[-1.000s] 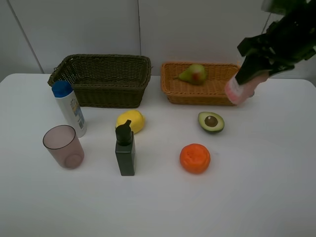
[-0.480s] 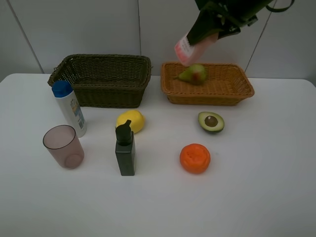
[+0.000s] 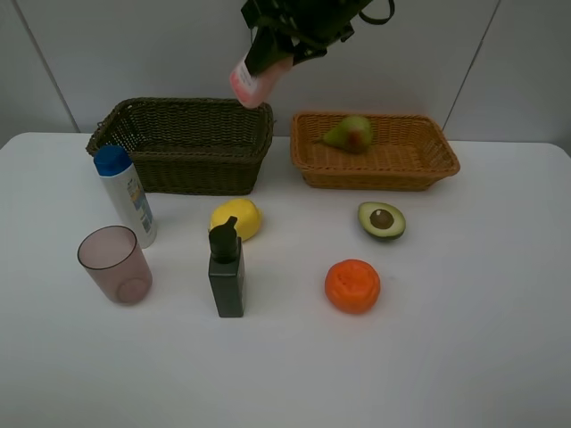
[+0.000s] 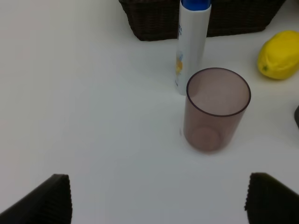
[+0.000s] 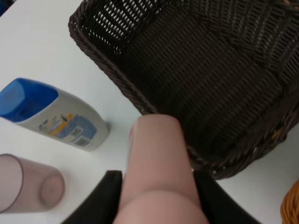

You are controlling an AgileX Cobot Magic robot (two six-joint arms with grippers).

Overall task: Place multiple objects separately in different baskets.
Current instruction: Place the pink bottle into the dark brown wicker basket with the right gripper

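Pink bottle (image 3: pixel 252 80), pinched by right end effector (image 3: pixel 268 59), moved over dark basket (image 3: pixel 192 169); tan basket (image 3: pixel 375 175) holds pear (image 3: pixel 350 134).

Looks like a robotics lab or test cell. Plain white table (image 3: pixel 500 357) set against pale grey wall panels (image 3: pixel 134 53) with thin seams. Laid out well apart, like props: a lemon (image 3: pixel 236 218), an orange (image 3: pixel 352 285), an avocado half (image 3: pixel 382 220), a white blue-capped bottle (image 3: pixel 128 196), a dark pump bottle (image 3: pixel 226 272) and a pinkish cup (image 3: pixel 114 265). At the back, a dark wicker basket (image 3: pixel 196 169) and a light tan basket (image 3: pixel 375 174) holding a pear (image 3: pixel 350 134). Overhead, a black robot arm (image 3: pixel 308 18) carrying a pink bottle (image 3: pixel 254 80).
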